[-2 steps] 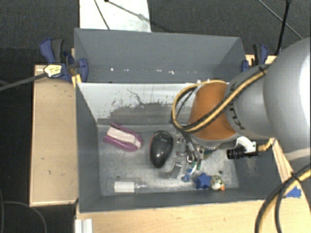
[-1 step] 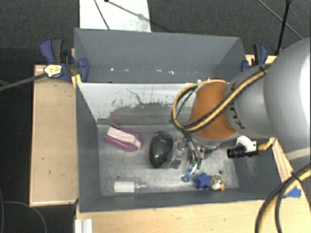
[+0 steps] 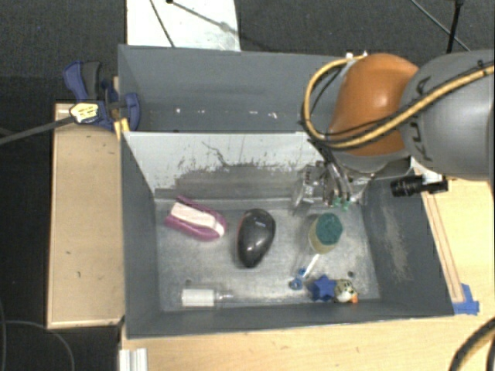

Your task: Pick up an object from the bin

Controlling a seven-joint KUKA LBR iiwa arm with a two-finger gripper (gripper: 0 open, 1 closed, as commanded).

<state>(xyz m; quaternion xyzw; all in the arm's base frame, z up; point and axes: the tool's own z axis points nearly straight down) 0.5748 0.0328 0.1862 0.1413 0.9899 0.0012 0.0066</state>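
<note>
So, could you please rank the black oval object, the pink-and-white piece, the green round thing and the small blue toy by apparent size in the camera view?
1. The black oval object and the pink-and-white piece: too alike to separate.
2. The green round thing.
3. The small blue toy, clearly the smallest.

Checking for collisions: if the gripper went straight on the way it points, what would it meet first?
Probably the round teal-topped thing, lying just below the gripper on the right; depth is unclear, so it might touch bare bin floor beside it.
</note>
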